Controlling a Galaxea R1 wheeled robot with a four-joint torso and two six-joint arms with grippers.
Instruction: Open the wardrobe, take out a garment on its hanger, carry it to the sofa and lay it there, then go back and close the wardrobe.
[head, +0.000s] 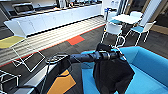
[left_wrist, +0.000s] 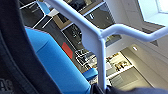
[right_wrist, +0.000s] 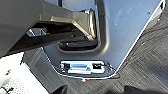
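- Hanging from the left arm, the black garment (head: 112, 73) is seen draped over the near end of the blue sofa (head: 147, 67), its lower folds close to or resting on the seat cushion; contact cannot be confirmed.
- The left gripper (head: 115, 54) is seen above the sofa at the garment's top, and it is judged to be grasping the hanger; how the fingers stand cannot be told from the pictures.
- The white hanger (left_wrist: 100, 37) is shown large in the left wrist view, with its thin arms and a straight bar meeting at a junction; dark cloth lies against it, and the sofa's blue upholstery is seen behind.
- The garment is judged to be light, soft and limp: no shape of its own is kept, and it would slump or slide if taken by the cloth alone.
- The hanger is judged to be stiff but thin and smooth, so it could swivel or slip in a loose hold; hold is best taken near the hook or the junction, above the sofa seat.
- White chairs (head: 113, 29) with blue seats are seen beyond the sofa, well apart from it.
- The right gripper is released and fully open.
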